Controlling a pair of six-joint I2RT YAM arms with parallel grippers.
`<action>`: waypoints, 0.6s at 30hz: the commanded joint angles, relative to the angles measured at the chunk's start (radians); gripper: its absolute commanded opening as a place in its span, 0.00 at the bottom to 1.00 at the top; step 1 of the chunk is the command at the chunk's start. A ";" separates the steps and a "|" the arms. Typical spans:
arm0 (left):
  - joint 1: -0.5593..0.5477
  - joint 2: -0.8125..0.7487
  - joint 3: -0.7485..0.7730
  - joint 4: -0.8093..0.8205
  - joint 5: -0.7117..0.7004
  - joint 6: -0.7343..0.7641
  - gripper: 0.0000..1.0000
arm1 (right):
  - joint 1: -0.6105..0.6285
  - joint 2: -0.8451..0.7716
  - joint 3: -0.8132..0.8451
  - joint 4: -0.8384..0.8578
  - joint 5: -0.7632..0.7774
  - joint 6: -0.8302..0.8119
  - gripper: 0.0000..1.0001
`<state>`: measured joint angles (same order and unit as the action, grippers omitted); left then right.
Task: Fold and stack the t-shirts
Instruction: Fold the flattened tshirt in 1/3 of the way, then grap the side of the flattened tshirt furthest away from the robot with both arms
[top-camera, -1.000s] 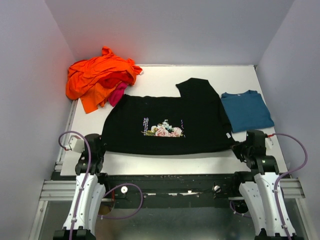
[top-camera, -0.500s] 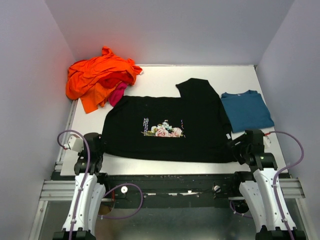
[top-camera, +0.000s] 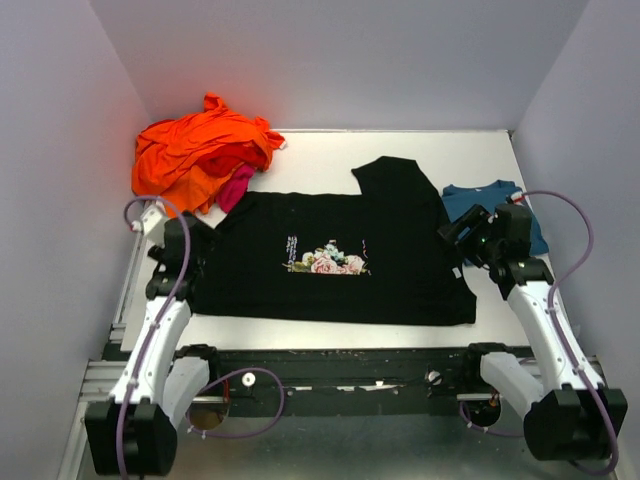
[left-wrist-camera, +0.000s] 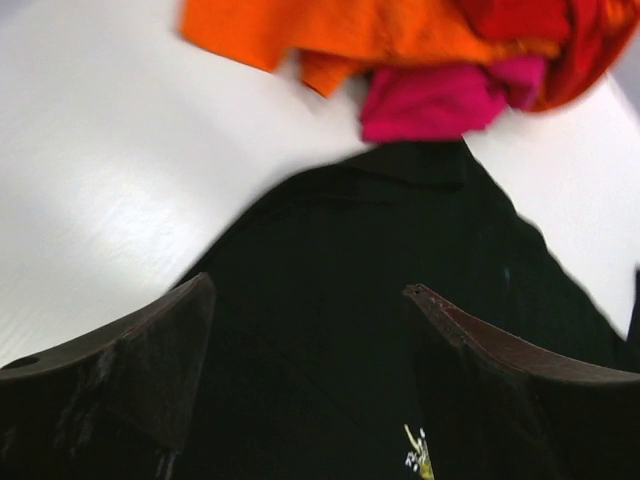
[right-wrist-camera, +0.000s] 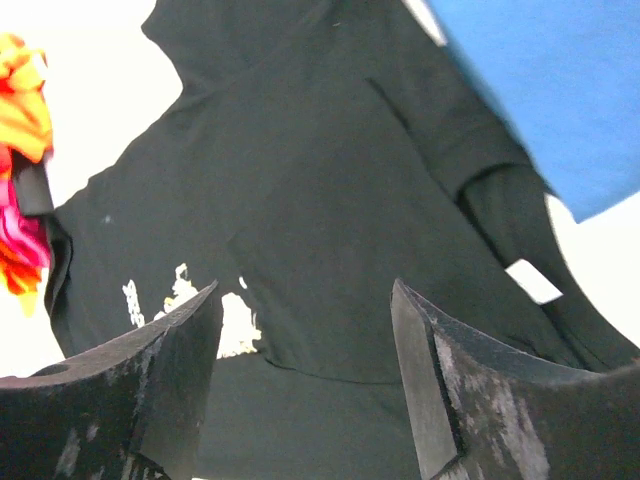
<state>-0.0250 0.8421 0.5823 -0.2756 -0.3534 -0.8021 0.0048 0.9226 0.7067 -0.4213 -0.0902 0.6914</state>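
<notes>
Top view: black t-shirt (top-camera: 340, 265) lies spread flat on the white table (top-camera: 320, 155), print side up, covering most of the near half. Its small white-and-pink floral print (top-camera: 328, 260) sits about mid-cloth. One sleeve (top-camera: 392, 180) sticks out toward the far side. Teal-blue t-shirt (top-camera: 468, 200) lies folded flat just beside the black one, at its right edge. In the right wrist view the two cloths meet or overlap there; which one lies on top, cannot tell. Orange t-shirt (top-camera: 200, 150) is crumpled in a heap at the far left corner, with the magenta-pink t-shirt (top-camera: 236, 188) poking out from under its near edge, touching or almost touching the far left corner of the black shirt. Left gripper (left-wrist-camera: 308, 287) is over the left margin of the black shirt. Its jaws stand wide apart with nothing between them; through the gap only flat black cloth shows, with the magenta and orange cloth beyond. Right gripper (right-wrist-camera: 305, 285) is over the right margin of the black shirt, near the seam with the teal-blue one, partly masking the latter in the top view. Its jaws are likewise spread wide and grip nothing. Black cloth, part of the print and a small white tag (right-wrist-camera: 533, 281) near the shirt's right edge show below them. Neither set of fingertips touches the cloth. No shirt is held by either arm.
</notes>
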 joint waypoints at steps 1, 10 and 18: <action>-0.150 0.228 0.120 0.234 0.076 0.231 0.84 | 0.049 0.119 0.092 0.185 -0.114 -0.064 0.73; -0.271 0.664 0.442 0.184 -0.039 0.409 0.76 | 0.072 0.246 0.158 0.254 -0.155 -0.072 0.72; -0.273 0.948 0.651 0.101 -0.091 0.437 0.71 | 0.072 0.283 0.168 0.279 -0.155 -0.075 0.72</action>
<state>-0.2966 1.7081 1.1748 -0.1234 -0.3882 -0.4084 0.0711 1.1843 0.8413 -0.1841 -0.2226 0.6342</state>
